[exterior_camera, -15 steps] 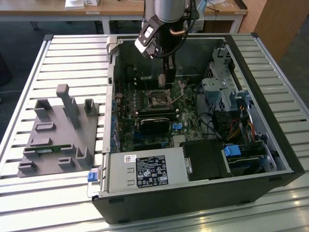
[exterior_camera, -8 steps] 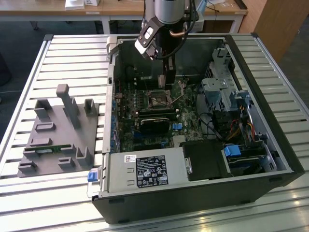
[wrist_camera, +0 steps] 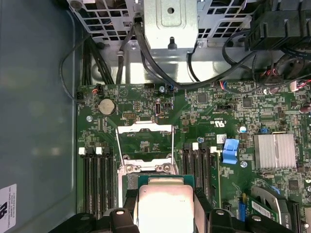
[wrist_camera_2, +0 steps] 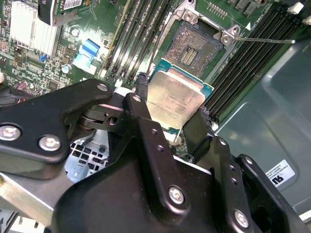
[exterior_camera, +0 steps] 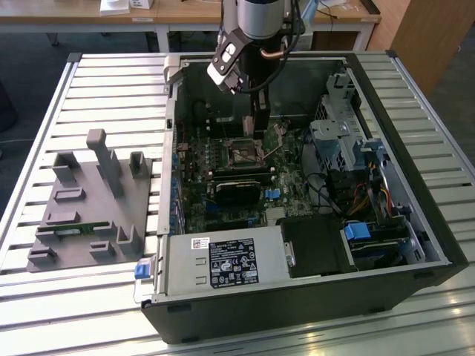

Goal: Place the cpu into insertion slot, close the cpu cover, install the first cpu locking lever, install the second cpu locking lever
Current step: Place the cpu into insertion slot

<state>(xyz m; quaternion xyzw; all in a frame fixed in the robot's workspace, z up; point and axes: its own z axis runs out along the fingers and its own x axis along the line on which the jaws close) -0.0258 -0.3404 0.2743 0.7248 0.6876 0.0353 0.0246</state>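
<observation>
Gripper [wrist_camera_2: 173, 102] is clamped on the cpu [wrist_camera_2: 177, 94], a small flat square chip with a dull silver-grey metal top and a green edge. The two black fingers [wrist_camera_2: 142, 90] pinch it on opposite sides, top face level toward the camera. The cpu hangs above the green motherboard [wrist_camera: 204, 111], clear of it and not seated. The insertion slot [wrist_camera_2: 192, 46], a small square socket with a dark centre and a silver rim, is open and bare, just beside the chip in the second wrist view. The cpu cover [wrist_camera: 145, 129], a thin silver metal frame with a cut-out middle, is swung up and back off the socket; board shows through its opening in the first wrist view. A thin silver lever rod [wrist_camera_2: 267, 41] sticks out sideways from the socket corner, unlatched. In the exterior view the arm reaches straight down into the open black computer case [exterior_camera: 297, 311], which lies on a slatted metal table [exterior_camera: 74, 311]. A grey moulded parts fixture [exterior_camera: 89, 200] sits on the exterior view's left, right beside the case.
</observation>
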